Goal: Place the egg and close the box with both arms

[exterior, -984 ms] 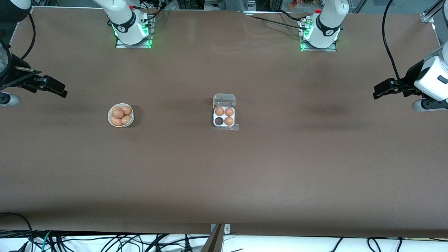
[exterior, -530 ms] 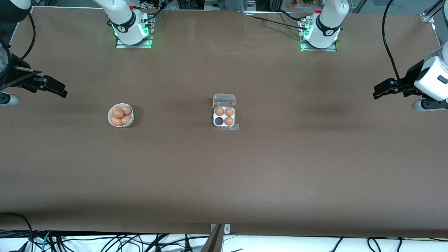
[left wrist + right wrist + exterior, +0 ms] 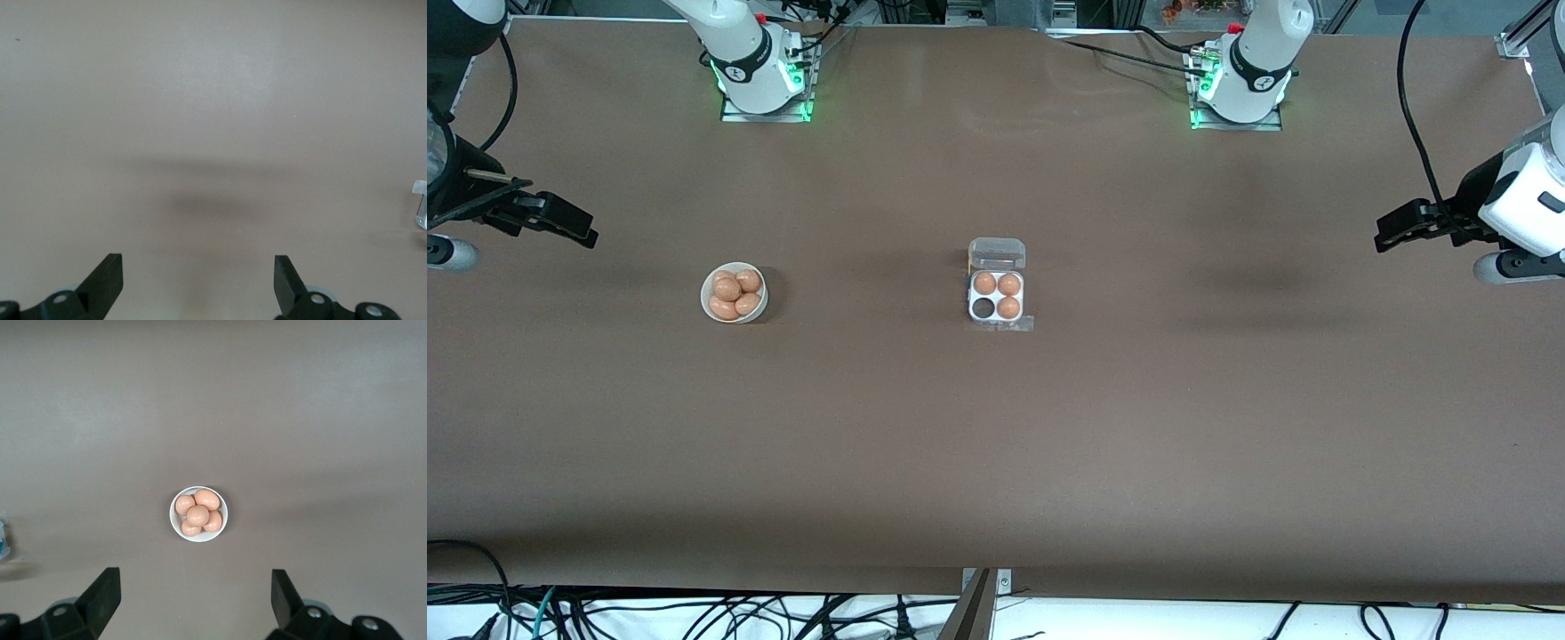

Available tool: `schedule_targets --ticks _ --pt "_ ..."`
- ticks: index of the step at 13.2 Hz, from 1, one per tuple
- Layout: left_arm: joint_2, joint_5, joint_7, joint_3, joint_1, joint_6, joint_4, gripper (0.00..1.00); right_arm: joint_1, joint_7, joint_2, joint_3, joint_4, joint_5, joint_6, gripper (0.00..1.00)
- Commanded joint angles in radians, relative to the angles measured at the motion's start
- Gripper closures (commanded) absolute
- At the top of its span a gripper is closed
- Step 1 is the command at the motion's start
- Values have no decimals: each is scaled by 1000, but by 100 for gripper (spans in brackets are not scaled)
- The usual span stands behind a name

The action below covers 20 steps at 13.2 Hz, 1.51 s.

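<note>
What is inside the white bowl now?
The white bowl holds a heap of brown eggs; five are clearly visible from above. Whether more lie under them cannot be seen, since the top eggs cover the bowl's bottom.

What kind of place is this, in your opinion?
Probably a robotics lab: two white arms bolted to a brown-covered table, loose cables along its edge, and a staged box beside a bowl of eggs.

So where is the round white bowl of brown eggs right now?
In the front view, the round white bowl sits toward the right arm's end of the table, beside the clear-plastic egg carton at mid-table.
</note>
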Motion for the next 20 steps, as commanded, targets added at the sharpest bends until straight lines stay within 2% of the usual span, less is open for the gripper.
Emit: schedule_targets --ticks 1,6,8,13,16,20 --pt "11 -19 19 1 7 -19 26 0 2 -6 -6 -2 -10 8 3 0" --pt "11 -19 19 1 7 -19 24 0 13 -6 100 0 -32 3 3 0" --pt "11 -19 19 1 7 -19 24 0 6 -7 137 -2 -79 9 60 0" --pt "11 -19 19 1 7 -19 21 0 8 -10 119 3 -454 9 513 0" --pt "11 -19 19 1 7 -19 21 0 8 -10 105 30 -659 9 764 0" --pt "11 -19 19 1 7 -19 21 0 8 -3 115 67 -698 9 810 0"
